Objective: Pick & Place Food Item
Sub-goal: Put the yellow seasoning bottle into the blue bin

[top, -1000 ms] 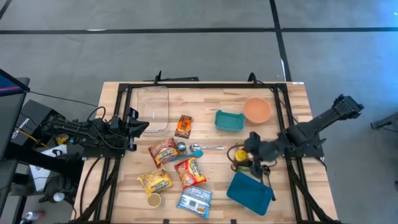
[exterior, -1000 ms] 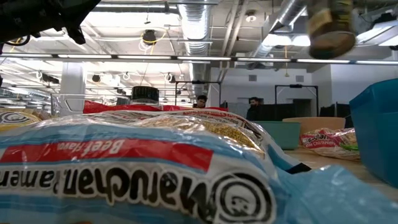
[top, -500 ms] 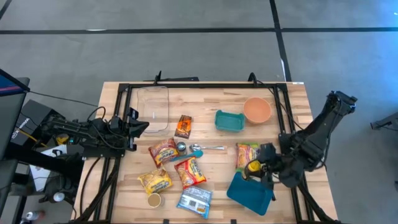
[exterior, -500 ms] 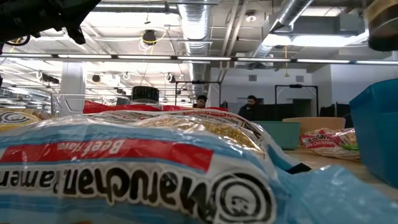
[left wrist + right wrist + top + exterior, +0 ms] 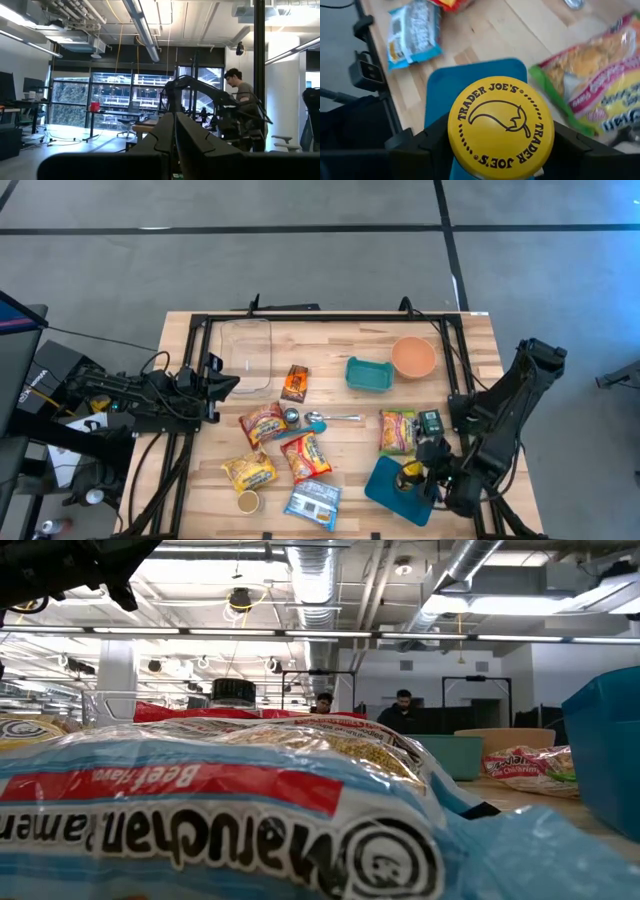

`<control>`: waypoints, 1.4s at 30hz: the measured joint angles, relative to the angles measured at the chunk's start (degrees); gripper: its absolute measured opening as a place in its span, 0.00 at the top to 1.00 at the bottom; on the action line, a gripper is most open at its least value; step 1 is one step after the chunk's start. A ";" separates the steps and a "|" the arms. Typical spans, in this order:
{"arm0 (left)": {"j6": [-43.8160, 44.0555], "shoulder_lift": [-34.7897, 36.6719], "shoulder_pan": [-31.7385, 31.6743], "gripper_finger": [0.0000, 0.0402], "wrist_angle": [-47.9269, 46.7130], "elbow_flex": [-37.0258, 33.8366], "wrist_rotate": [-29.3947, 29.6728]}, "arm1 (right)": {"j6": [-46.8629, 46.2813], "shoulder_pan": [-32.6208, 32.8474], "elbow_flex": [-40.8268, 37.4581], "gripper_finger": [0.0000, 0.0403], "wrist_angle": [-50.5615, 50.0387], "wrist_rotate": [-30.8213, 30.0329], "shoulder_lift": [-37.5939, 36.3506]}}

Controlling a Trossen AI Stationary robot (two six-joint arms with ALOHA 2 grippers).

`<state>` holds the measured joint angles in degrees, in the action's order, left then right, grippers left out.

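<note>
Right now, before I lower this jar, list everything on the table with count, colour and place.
Jar: one, yellow lid, in the right gripper above the blue tray.
Blue tray: one, near right corner.
Teal container: one, centre far side.
Orange bowl: one, right of the teal container.
Clear container: one, far left.
Green noodle packet: one, beside the tray.
Other food packets: five, red, yellow, blue, orange, centre-left.
Spoon: one, metal, centre.
Small tan cup: one, near front edge, left of centre.
Left gripper: shut, parked at left edge.
Right gripper: shut on the jar.
</note>
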<state>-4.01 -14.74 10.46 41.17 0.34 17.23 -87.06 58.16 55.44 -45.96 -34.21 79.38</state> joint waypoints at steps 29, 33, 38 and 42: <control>-0.02 0.00 0.01 0.97 0.46 0.01 0.15 | -17.14 8.25 0.00 0.45 -2.27 2.26 8.08; -0.02 0.00 0.00 0.97 0.46 0.02 0.15 | -17.12 8.23 0.00 0.44 -2.30 2.43 8.07; -0.02 0.00 0.00 0.97 0.44 0.02 0.13 | -17.10 8.21 0.00 0.43 -2.53 2.83 8.06; -0.02 0.00 0.00 0.97 0.44 0.00 0.13 | -17.77 8.21 0.00 0.43 -3.20 2.88 8.06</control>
<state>-4.03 -14.74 10.46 41.61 0.34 17.37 -104.83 66.37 55.44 -49.16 -31.33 87.44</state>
